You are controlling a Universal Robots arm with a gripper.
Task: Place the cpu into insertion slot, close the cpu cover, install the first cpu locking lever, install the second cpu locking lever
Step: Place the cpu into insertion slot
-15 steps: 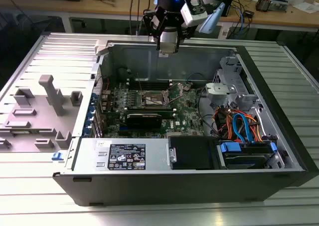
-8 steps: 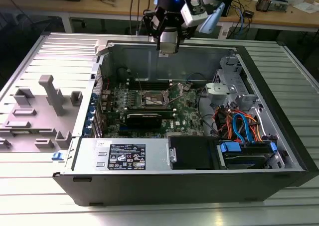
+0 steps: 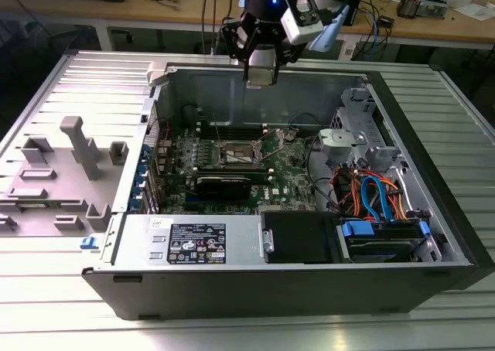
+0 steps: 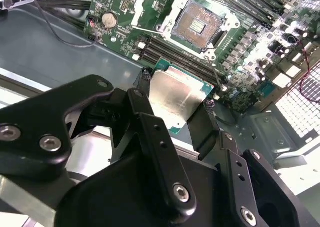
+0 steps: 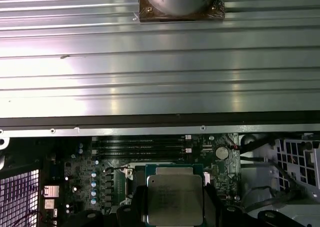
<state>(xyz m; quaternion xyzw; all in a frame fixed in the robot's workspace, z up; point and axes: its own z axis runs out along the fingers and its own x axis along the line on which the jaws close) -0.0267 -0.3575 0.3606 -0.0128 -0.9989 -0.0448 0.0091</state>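
My gripper (image 4: 176,93) is shut on the cpu (image 4: 175,99), a flat square chip with a dull silver top and a green edge, one black finger (image 4: 145,79) on each side. In the exterior view the gripper (image 3: 261,74) hangs above the back wall of the open computer case, higher than the green circuit board (image 3: 290,169). The insertion slot (image 4: 197,24) lies uncovered on the board, dark in the middle with a silvery rim, apart from the chip. The cpu cover (image 4: 145,9) seems tipped up beside it. In the first wrist view the cpu (image 5: 175,199) hides most of the socket.
The case's rear wall (image 3: 263,96) stands right under the arm. Long black memory slots (image 4: 165,49) run beside the socket. A drive cage (image 3: 356,134) and coloured cables (image 3: 371,192) are at the exterior view's right. A grey fixture tray (image 3: 62,173) lies at the left.
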